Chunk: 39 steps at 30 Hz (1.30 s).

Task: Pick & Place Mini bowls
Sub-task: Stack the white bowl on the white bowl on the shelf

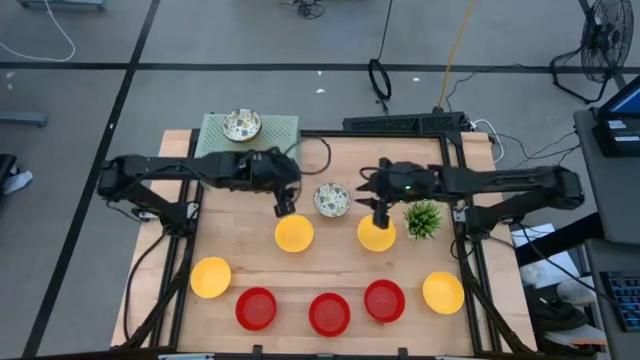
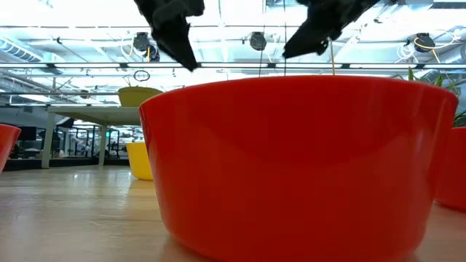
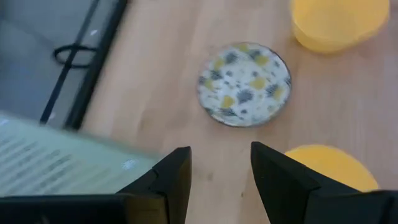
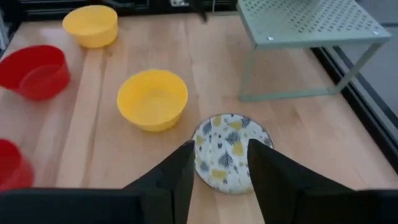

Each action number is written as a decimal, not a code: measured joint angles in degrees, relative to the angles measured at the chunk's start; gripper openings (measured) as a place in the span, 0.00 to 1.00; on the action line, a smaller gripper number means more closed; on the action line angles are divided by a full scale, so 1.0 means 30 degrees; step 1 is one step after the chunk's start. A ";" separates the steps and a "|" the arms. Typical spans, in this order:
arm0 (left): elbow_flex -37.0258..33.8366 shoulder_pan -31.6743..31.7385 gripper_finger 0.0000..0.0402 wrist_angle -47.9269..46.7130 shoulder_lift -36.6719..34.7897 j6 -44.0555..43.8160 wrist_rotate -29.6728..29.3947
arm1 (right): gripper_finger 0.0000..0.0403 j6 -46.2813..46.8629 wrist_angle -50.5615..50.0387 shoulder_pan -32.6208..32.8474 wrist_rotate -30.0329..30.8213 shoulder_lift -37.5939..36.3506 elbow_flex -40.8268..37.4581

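Observation:
A white speckled mini bowl (image 1: 331, 199) sits on the table between my two grippers, and it also shows in both wrist views (image 3: 244, 84) (image 4: 227, 152). A second speckled bowl (image 1: 241, 125) rests on the green shelf (image 1: 285, 130) at the far left. Yellow bowls (image 1: 293, 233) (image 1: 376, 234) stand just nearer, with two more (image 1: 210, 277) (image 1: 442, 292) toward the front corners. Three red bowls (image 1: 329, 313) line the near edge. My left gripper (image 1: 284, 207) (image 3: 221, 168) hangs open above the table, left of the speckled bowl. My right gripper (image 1: 381, 215) (image 4: 221, 165) hangs open to its right.
A small green plant (image 1: 423, 218) stands close to my right gripper, on its right. The green perforated shelf (image 4: 311, 31) stands on legs at the far left corner. In the low view a red bowl (image 2: 298, 160) fills most of the picture.

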 joint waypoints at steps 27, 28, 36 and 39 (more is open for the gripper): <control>-0.5676 -0.0748 0.42 1.2746 0.4086 0.3790 0.3539 | 0.34 0.2127 0.9998 0.0000 0.0007 -1.1172 -1.1629; -0.5517 -0.0775 0.42 1.2721 0.4393 0.3866 0.3527 | 0.34 0.2247 1.0451 -0.0002 0.0007 -1.1352 -1.1826; -0.4174 -0.0787 0.42 1.2772 0.6858 0.4547 0.3522 | 0.34 0.2361 1.0971 -0.0007 0.0007 -1.2329 -1.2952; -0.3790 -0.0788 0.42 1.2528 0.7659 0.4814 0.3518 | 0.34 0.2361 1.0878 -0.0007 0.0007 -1.2410 -1.3122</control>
